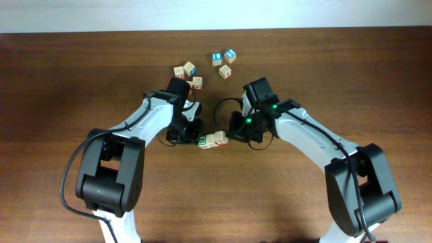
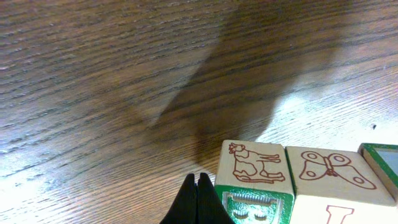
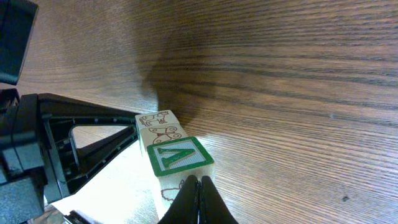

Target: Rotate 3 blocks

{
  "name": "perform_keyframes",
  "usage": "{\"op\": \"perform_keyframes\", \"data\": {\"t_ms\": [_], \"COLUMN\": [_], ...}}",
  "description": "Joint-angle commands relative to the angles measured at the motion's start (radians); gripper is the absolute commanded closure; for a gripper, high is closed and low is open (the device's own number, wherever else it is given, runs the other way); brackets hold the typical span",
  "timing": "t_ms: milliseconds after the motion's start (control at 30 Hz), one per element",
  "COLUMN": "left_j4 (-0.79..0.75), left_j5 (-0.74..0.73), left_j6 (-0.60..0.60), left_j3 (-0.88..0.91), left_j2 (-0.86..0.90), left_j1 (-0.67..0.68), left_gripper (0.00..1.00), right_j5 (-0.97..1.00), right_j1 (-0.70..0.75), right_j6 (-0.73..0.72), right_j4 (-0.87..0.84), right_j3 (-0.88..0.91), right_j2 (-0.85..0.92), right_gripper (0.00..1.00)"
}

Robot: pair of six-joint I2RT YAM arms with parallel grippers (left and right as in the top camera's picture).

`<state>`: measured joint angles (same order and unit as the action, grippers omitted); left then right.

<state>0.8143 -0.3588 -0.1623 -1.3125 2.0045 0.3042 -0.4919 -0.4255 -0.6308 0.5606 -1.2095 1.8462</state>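
At table (image 1: pixel 351 74) centre, clenched empty, left gripper (image 2: pixel 197 198) at 9 & right gripper (image 3: pixel 199 199) at 3 o'clock flank blocks (image 1: pixel 212 140), prob. to pivot row.

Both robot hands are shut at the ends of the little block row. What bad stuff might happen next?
1. The left gripper and right gripper, both shut, sit at opposite ends of the row of three blocks. Pushing inward could buckle the row and pop a cube sideways.
2. The narrow tips sit by the four-legged animal block and the green A block, so a nudge may twist them unevenly.
3. The grippers are close together and might bump.
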Motion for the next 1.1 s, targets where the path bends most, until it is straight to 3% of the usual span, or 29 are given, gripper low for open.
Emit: {"op": "perform_keyframes", "data": {"t_ms": [0, 1067], "left_j4": [-0.010, -0.010], "left_j5": [-0.104, -0.103], "left_j6": [-0.004, -0.005], "left_j3": [0.004, 0.004], "left_j2": [-0.027, -0.027], "left_j1": [0.018, 0.018], "left_gripper": [1.00, 1.00], "right_j5": [-0.057, -0.054], "right_j1": [-0.049, -0.073], "right_j6": [0.006, -0.005], "right_j4": [-0.015, -0.014], "right_j3": [-0.034, -0.034], "right_j2": [-0.019, -0.019], "right_gripper": [0.96, 0.96]}}
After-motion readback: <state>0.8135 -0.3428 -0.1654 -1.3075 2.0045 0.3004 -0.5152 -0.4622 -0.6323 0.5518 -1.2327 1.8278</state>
